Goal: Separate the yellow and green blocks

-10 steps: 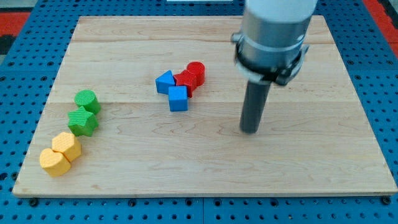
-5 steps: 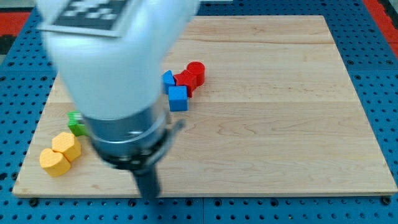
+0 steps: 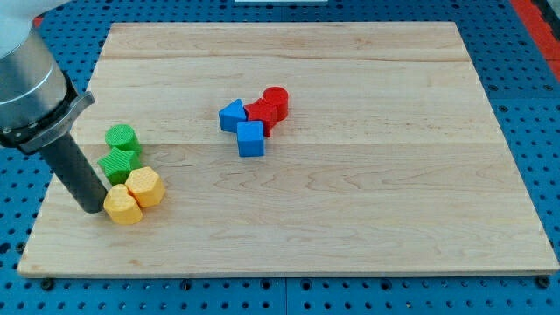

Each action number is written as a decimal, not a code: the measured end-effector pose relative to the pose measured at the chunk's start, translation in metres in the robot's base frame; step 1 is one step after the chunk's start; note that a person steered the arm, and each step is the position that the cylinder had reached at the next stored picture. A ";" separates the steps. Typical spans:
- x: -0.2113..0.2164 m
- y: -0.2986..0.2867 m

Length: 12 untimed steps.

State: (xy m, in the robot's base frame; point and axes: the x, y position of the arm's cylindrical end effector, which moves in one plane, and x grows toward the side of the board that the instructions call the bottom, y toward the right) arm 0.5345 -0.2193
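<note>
A: Currently my tip (image 3: pixel 93 208) sits just to the view's left of the yellow rounded block (image 3: pixel 122 206), apparently touching it; the rod has no jaws and holds nothing.

B: And beyond that block?

A: The yellow hexagonal block (image 3: pixel 144 185) lies up and to the right of the tip. The green star-like block (image 3: pixel 118 164) touches it from above; the green cylinder (image 3: pixel 121 138) lies further up.

B: So the yellow-green contact is above-right of the tip, probably where the rod must wedge in.
</note>
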 end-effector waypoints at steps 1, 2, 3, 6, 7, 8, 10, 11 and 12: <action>-0.004 0.000; -0.004 0.000; -0.004 0.000; -0.009 0.000; -0.017 0.000; -0.032 0.006; -0.049 -0.001; -0.040 -0.022; -0.028 -0.043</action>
State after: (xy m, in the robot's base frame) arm 0.5067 -0.2621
